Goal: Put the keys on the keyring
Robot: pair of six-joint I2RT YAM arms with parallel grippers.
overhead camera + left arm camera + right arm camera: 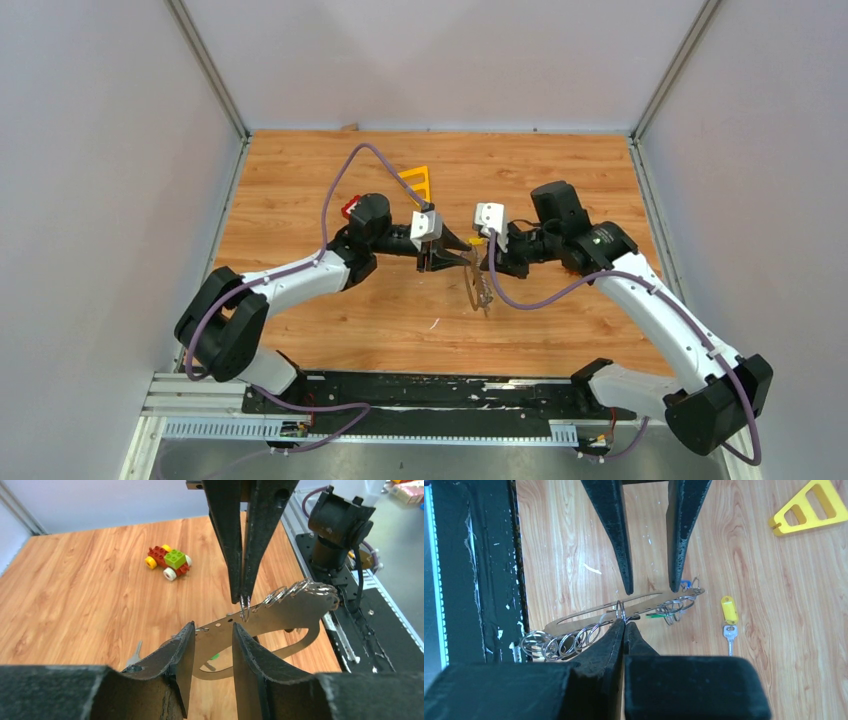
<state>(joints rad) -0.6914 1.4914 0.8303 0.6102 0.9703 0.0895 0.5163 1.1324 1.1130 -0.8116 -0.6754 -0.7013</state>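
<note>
The keyring [285, 611], a flat grey metal loop, hangs in the air between both arms above the table; from above it shows as a thin shape [479, 292]. Several small split rings [555, 643] sit along its edge. My right gripper [624, 622] is shut on one split ring [620, 609] threaded through the keyring. My left gripper [214, 630] is open, its fingers either side of the keyring's end without touching it. A key with a yellow tag [729, 611] lies on the wood. Green [656, 614] and blue [685, 584] tags show by the keyring.
A yellow triangular frame [809, 507] lies further back on the table. A toy car of coloured bricks [169, 562] stands at the right. One silver key [134, 655] lies beside my left finger. The black base rail [430, 395] runs along the near edge.
</note>
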